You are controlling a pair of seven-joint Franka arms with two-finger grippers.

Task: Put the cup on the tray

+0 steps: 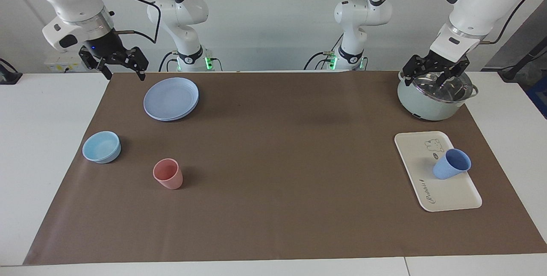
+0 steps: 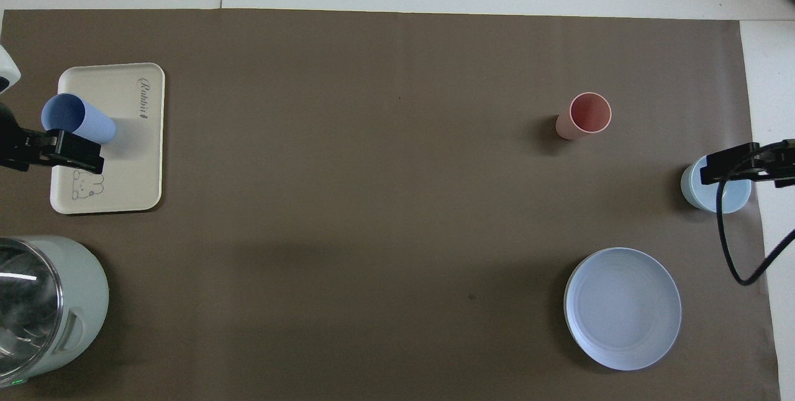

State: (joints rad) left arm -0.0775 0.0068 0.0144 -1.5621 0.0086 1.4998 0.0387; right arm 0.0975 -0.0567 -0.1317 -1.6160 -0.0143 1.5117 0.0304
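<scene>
The periwinkle-blue cup (image 1: 451, 164) stands mouth up on the cream tray (image 1: 444, 197), near the tray's edge toward the left arm's end of the table; it shows again as the cup (image 2: 79, 120) on the tray (image 2: 133, 171) in the overhead view. My left gripper (image 1: 433, 77) hangs open and empty in the air near the tray, apart from the cup. My right gripper (image 1: 122, 71) is open and empty, raised over the mat near the light-blue bowl.
A pale green pot with a glass lid (image 1: 436, 98) stands nearer to the robots than the tray. A round blue plate (image 1: 171, 98), a light-blue bowl (image 1: 101, 147) and a pink cup (image 1: 168, 174) sit toward the right arm's end.
</scene>
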